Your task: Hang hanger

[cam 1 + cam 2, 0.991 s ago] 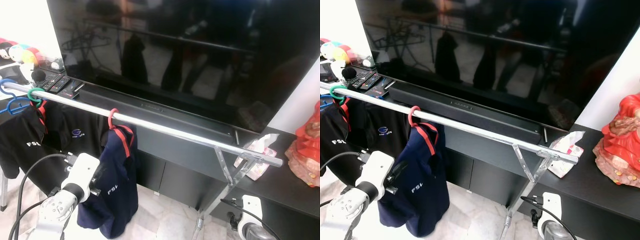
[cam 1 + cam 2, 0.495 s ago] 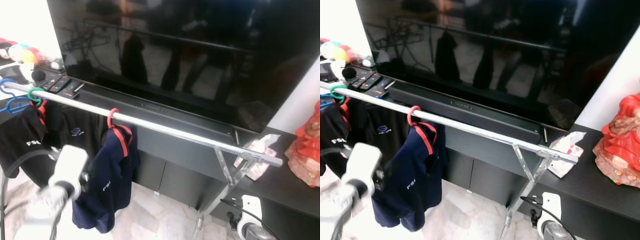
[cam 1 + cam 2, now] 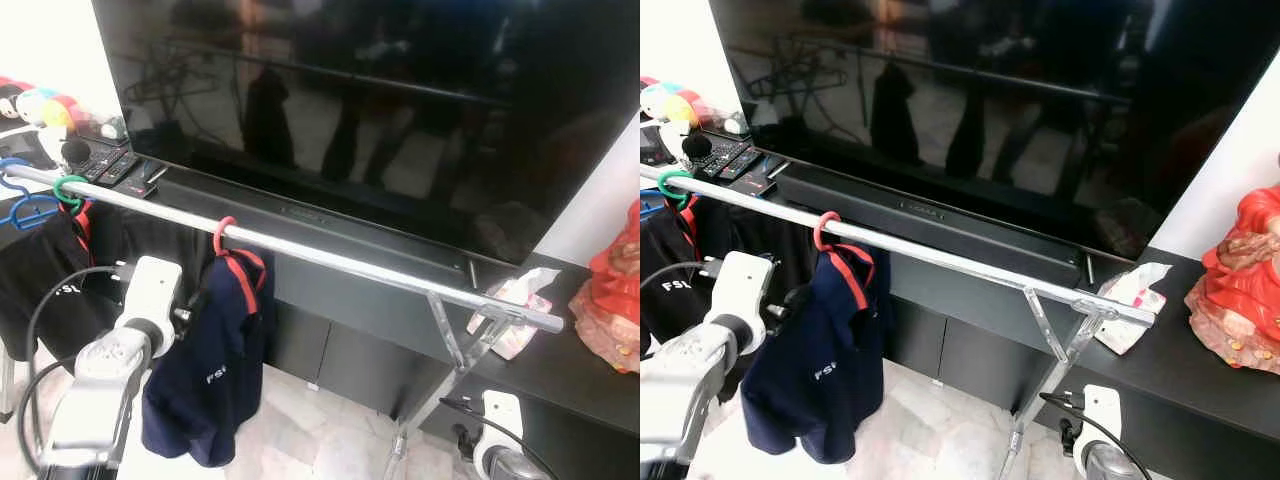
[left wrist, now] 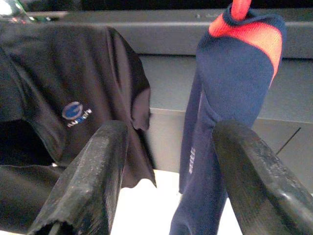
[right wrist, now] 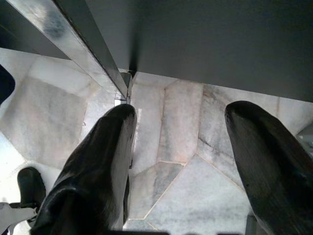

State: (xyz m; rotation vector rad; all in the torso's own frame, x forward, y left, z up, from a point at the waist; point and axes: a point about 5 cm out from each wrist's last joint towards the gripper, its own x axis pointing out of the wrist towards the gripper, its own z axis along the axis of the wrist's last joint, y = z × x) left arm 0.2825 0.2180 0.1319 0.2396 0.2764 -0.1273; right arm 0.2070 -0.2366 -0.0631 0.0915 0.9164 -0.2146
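One red hanger point(image 3: 226, 234) hooks on the silver rail point(image 3: 330, 260), left of the middle of the picture, with a blue shirt point(image 3: 205, 370) hanging from it. At the lower left, the left end effector point(image 4: 166, 186) is spread wide and holds nothing. I think it should pull away slowly, without bumping the shirt. The right end effector point(image 5: 178, 161) is open too, pointing at the floor point(image 5: 166, 147).

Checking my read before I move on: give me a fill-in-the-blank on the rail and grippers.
The navy shirt hangs from a ____ hanger hook on the silver rail.
The hook holding the black shirt is ____.
The left gripper is ____, nothing between its fingers.
The right gripper points down at the ____ floor.

Missing: red; green; open; marble
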